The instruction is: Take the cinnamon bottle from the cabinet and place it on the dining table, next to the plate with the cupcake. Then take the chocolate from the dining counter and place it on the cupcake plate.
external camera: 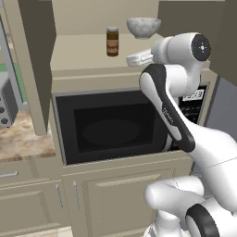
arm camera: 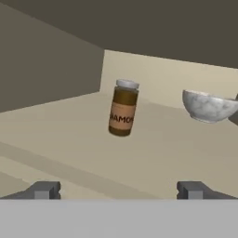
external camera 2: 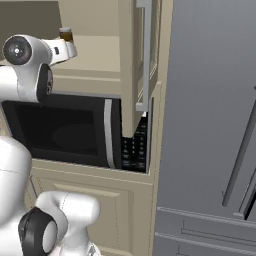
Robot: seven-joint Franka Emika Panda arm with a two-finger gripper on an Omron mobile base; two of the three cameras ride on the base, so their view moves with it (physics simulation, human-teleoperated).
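At the mouth of the open cabinet, the gripper [arm camera: 118, 189] has its two dark fingertips [arm camera: 44, 189] spread wide apart with nothing between them, aimed at the shelf. From the left base view the white hand is seen side-on, level with the shelf's front edge; its fingers are hard to pick out there.

Ahead of the fingertips and well apart from them stands the cinnamon bottle [arm camera: 122, 108], on the cabinet shelf [arm camera: 69, 139] around the middle of its depth. It is a small brown jar with a pale cap and a light label printed with dark letters, only part of the word readable. In the hand view it looks tilted, while the left base view shows it upright [external camera: 112, 41]. In the right base view only its cap and top [external camera 2: 65, 34] peek out above the arm.

Right of the bottle, near but not touching, sits a white marbled bowl [arm camera: 208, 106], its right side cut off by the edge of the hand view.

The shelf is plain beige, with beige walls behind and a darker panel on the left. Below it a black microwave [external camera: 111, 127] is set into the cabinetry, with drawers and doors under that. A speckled counter [external camera: 21, 139] lies to the left, and a tall grey fridge [external camera 2: 210, 125] stands at the right.
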